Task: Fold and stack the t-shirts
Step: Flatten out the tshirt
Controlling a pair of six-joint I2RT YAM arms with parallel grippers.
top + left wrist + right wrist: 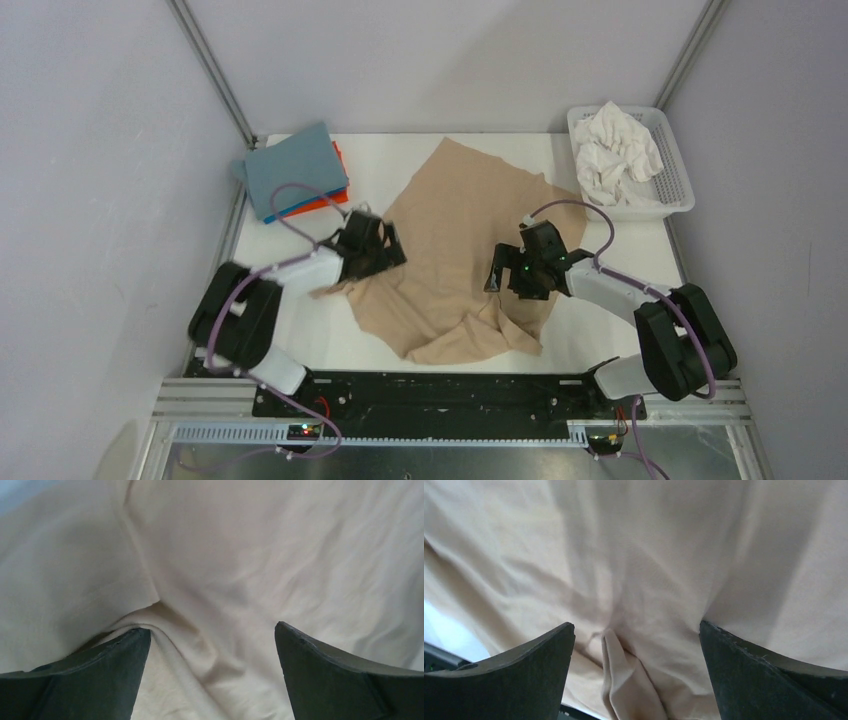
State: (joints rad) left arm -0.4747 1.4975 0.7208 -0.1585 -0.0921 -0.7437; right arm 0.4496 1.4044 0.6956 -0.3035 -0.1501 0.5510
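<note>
Left gripper (210,630) and right gripper (635,625) gape empty over tan t-shirt (450,230) — basket (684,196) holds crumpled white t-shirts (620,150).

Overhead, light falls soft and even on the white bench (320,335), and shadows are faint. Both wrist views are dimmer and soft in focus. Folds of the tan-beige t-shirt (300,555) cast mild shadows. A washed-out patch glares at 8 o'clock in the right one. The left tool's fingers (110,675) read near-black.
</note>
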